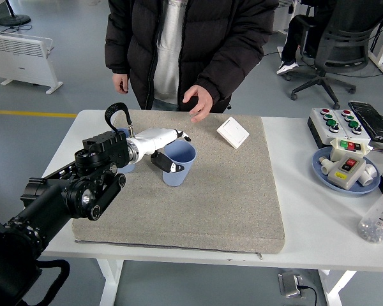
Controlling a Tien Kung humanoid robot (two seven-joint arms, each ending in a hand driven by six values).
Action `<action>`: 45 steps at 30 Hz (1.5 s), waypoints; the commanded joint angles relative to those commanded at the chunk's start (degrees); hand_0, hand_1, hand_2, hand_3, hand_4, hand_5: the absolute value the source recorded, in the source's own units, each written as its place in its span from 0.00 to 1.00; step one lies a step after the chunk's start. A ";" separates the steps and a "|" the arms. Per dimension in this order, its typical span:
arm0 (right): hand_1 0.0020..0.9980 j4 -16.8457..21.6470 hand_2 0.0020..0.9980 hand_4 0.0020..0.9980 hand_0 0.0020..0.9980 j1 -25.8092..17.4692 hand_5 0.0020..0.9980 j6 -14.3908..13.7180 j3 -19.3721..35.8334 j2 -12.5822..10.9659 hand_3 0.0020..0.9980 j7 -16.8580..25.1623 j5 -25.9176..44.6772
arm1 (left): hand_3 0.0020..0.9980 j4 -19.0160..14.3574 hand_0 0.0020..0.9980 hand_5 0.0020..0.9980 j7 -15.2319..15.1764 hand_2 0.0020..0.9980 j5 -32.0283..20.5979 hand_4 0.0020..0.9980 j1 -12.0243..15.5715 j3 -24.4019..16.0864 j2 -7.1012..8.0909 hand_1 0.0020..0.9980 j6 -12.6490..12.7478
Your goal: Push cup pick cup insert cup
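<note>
A white table (306,229) carries a big grey mat (217,197), which covers most of its middle. At the far side stands a person (191,44) in a black jacket; one hand (199,102) is lifted over the far edge of the mat with the fingers half bent, and the other hand (120,83) hangs down beside the body.

The left arm (57,204) comes from the lower left corner and reaches over the left part of the mat. Its left hand (159,143) is white with dark fingertips. The hand is closed around a blue cup (179,162): the upper fingers lie at the far rim of the cup, and the thumb (167,163) presses on the near left side of its wall. The cup stands upright on the mat, in the left half, directly at the end of the hand, with its open mouth to the top. A second cup (127,167) in the same blue stands behind the wrist, mostly hidden by it, so I cannot tell more about it.

A small white plate (233,132) lies flat near the far edge of the mat, well apart from the cup. At the right end of the table are a button box (338,123), a blue dish (325,173) with white parts in it, and a bottle (378,220) with a red cap.
</note>
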 joint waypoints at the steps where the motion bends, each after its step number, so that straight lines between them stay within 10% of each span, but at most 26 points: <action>1: 0.63 0.00 0.65 0.08 0.76 -0.03 0.46 0.00 0.03 -0.01 0.56 -0.03 -0.02 | 0.88 -0.31 0.73 0.29 0.00 0.95 -0.15 0.79 -0.02 0.22 0.00 0.81 0.00; 31: 0.63 0.00 0.65 0.08 0.76 0.36 0.46 -0.02 0.10 -0.02 0.56 -0.13 -0.24 | 0.88 2.14 0.61 0.31 0.50 0.85 0.21 0.82 -0.38 1.45 0.00 0.73 1.09; 45: 0.63 0.00 0.65 0.08 0.76 0.45 0.46 -0.02 0.16 -0.04 0.56 -0.08 -0.25 | 0.67 2.45 0.48 0.04 -0.25 0.68 1.56 0.58 -0.43 1.77 0.00 0.62 2.62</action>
